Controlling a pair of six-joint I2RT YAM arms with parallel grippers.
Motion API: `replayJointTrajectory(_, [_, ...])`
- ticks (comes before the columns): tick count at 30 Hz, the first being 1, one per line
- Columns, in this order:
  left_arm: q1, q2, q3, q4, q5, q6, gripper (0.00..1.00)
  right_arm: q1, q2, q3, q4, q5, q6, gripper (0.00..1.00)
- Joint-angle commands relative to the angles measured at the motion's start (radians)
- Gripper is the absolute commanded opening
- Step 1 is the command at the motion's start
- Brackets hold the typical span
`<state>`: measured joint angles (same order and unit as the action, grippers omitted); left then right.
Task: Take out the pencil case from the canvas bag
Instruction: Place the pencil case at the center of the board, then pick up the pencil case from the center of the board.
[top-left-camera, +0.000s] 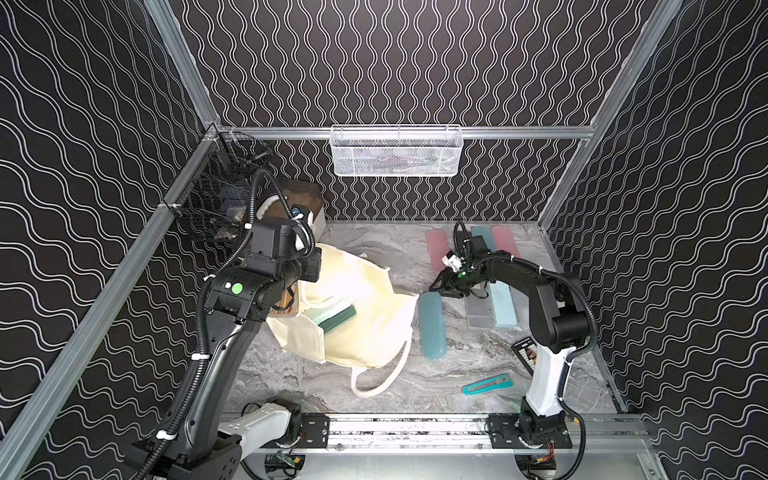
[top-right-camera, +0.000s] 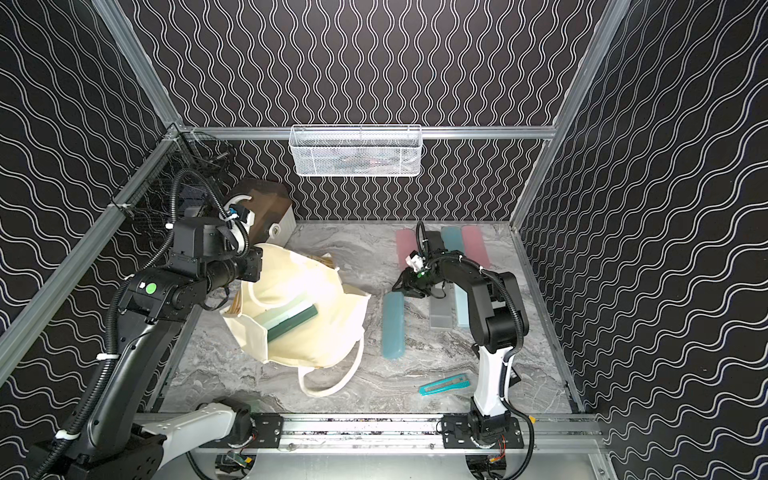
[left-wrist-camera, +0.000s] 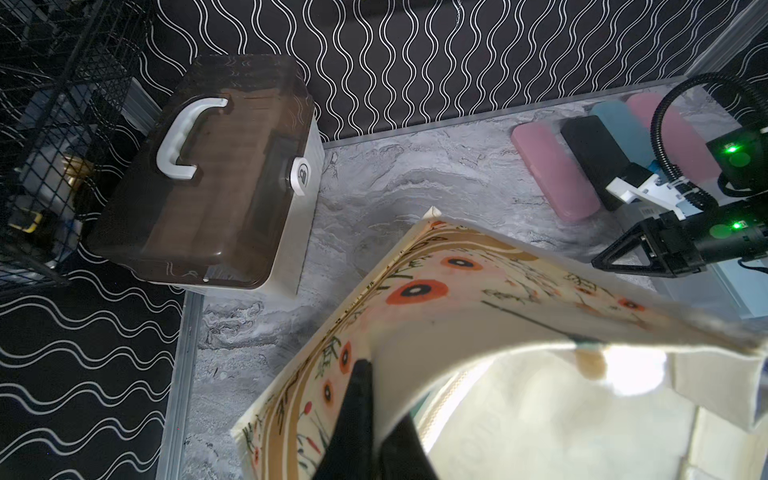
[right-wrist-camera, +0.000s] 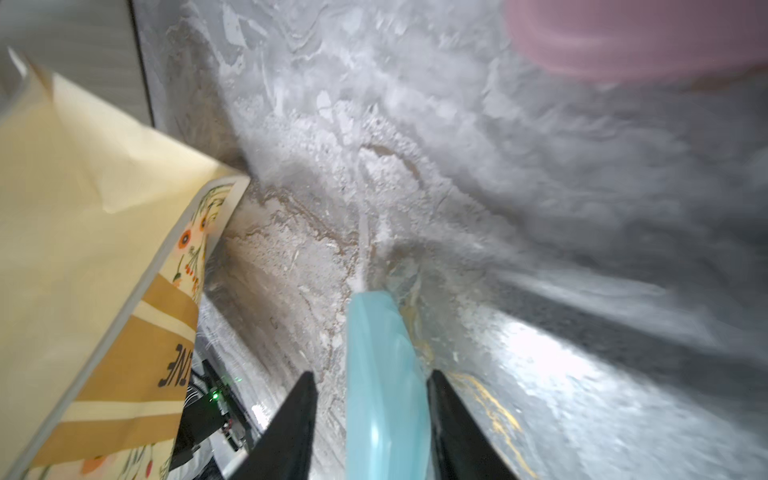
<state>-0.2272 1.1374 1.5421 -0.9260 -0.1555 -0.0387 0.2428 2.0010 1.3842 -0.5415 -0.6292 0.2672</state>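
1. Closest to the left wrist lens, the left hand was clenched on the canvas bag at its rim.
2. Right wrist: the right hand stood released astride a teal pencil case on the surface.
3. Both top views: that case lay just beside the bag, while a green case lay inside. I judged one out, one left.

Matt canvas bag, glossy plastic pencil case

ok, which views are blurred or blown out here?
Right wrist: the table and pink case smear with motion blur, glare on the table beside the teal case. Left wrist: the canvas bag rim is soft, a patch inside blown white. Both top views: sharp, but the bag's inside is partly blown white.
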Motion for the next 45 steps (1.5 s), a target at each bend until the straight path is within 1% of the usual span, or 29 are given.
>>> replayJointTrajectory(1, [0.001,-0.010,-0.005,0.106,-0.019,-0.005,0.00,-0.001,-0.016,0.016,-0.029,0.099,-0.023,0.53])
replayJointTrajectory(5, [0.000,-0.013,-0.016,0.122,-0.058,-0.003,0.00,0.002,-0.086,0.004,-0.046,0.215,0.003,0.61])
replayJointTrajectory(10, [0.000,0.011,-0.002,0.108,-0.152,-0.007,0.00,0.057,-0.221,-0.097,-0.028,0.387,0.077,0.74])
replayJointTrajectory(14, [0.003,0.025,0.006,0.109,-0.199,-0.014,0.00,0.118,-0.300,-0.194,-0.009,0.451,0.141,0.77])
replayJointTrajectory(16, [0.003,0.039,0.013,0.107,-0.215,-0.023,0.00,0.163,-0.335,-0.233,-0.008,0.497,0.167,0.83])
replayJointTrajectory(18, [0.006,0.051,0.020,0.106,-0.222,-0.028,0.00,0.206,-0.362,-0.246,-0.020,0.557,0.191,0.87])
replayJointTrajectory(19, [0.009,0.056,0.020,0.106,-0.226,-0.029,0.00,0.252,-0.376,-0.281,-0.023,0.583,0.207,0.89])
replayJointTrajectory(20, [0.011,0.061,0.022,0.106,-0.229,-0.030,0.00,0.272,-0.387,-0.291,-0.023,0.602,0.223,0.92])
replayJointTrajectory(24, [0.026,0.079,0.028,0.102,-0.226,-0.034,0.00,0.367,-0.397,-0.321,-0.023,0.670,0.274,0.95])
replayJointTrajectory(25, [0.028,0.082,0.026,0.101,-0.218,-0.036,0.00,0.391,-0.389,-0.320,-0.026,0.697,0.280,0.96])
replayJointTrajectory(31, [0.057,0.085,0.019,0.095,-0.190,-0.043,0.00,0.477,-0.314,-0.308,-0.029,0.767,0.294,0.97])
replayJointTrajectory(37, [0.072,0.081,0.016,0.092,-0.159,-0.047,0.00,0.501,-0.243,-0.280,-0.032,0.809,0.290,0.97])
replayJointTrajectory(45, [0.076,0.081,0.013,0.090,-0.140,-0.048,0.00,0.507,-0.186,-0.258,-0.040,0.832,0.290,0.87])
